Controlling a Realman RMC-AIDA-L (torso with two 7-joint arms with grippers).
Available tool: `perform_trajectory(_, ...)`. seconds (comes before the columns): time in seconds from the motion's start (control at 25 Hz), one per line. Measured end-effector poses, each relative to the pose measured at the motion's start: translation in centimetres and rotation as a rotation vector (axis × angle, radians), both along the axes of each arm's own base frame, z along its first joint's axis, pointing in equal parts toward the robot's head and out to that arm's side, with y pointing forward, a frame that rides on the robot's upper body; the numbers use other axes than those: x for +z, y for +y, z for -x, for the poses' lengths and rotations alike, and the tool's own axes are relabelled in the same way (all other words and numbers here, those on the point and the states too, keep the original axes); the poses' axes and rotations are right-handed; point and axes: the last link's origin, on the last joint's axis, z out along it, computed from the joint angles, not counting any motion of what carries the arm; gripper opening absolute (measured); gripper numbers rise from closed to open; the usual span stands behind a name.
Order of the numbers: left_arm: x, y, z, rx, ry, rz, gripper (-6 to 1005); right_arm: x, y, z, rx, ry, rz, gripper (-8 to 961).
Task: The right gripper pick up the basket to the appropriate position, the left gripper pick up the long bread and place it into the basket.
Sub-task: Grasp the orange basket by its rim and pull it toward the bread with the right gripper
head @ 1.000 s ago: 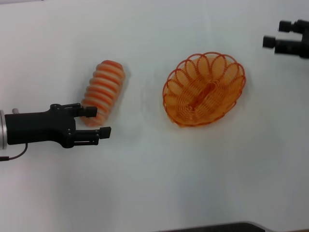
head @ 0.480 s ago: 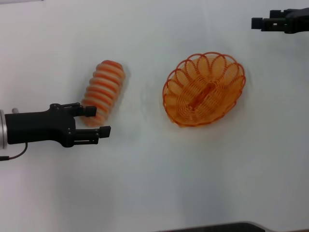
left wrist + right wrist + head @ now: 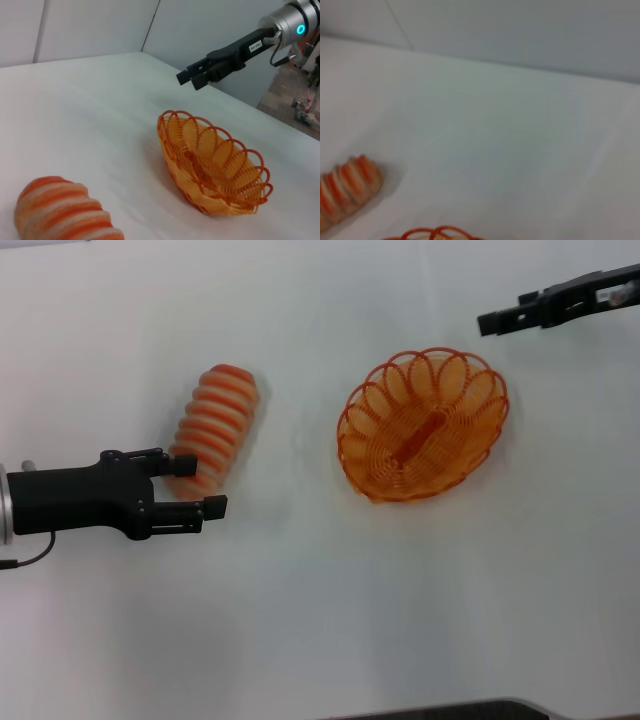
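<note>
The long bread (image 3: 215,425), ribbed in orange and cream, lies left of centre on the white table; it also shows in the wrist views (image 3: 60,215) (image 3: 347,190). My left gripper (image 3: 202,487) is open at the bread's near end, with one finger touching or just over that end and the other off to the side. The orange wire basket (image 3: 423,425) rests empty to the right of centre (image 3: 215,170). My right gripper (image 3: 487,322) hovers beyond the basket's far right rim, turned edge-on. In the left wrist view the right gripper (image 3: 190,79) shows two separate tips, open and holding nothing.
The white table (image 3: 320,620) stretches around both objects. A dark edge (image 3: 450,710) runs along the near side. A grey wall (image 3: 520,30) rises behind the table's far edge.
My right gripper has moved left toward the basket's far rim and rolled edge-on. The left gripper shifted slightly against the bread's near end. Bread and basket stayed put.
</note>
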Motion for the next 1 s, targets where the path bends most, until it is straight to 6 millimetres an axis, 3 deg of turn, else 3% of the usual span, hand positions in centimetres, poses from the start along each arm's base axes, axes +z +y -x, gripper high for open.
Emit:
perform_trajectory(0.6,0.3,0.3,-0.3,-0.016,0.005,-0.005,812,-3.4,0.9,2.6,0.049,-0.205,0.156,886)
perform_trajectory(1.0,0.4,0.4,-0.4,-0.023,0.006,-0.008,811,-4.8,0.6,2.8,0.079,-0.254,0.194,883)
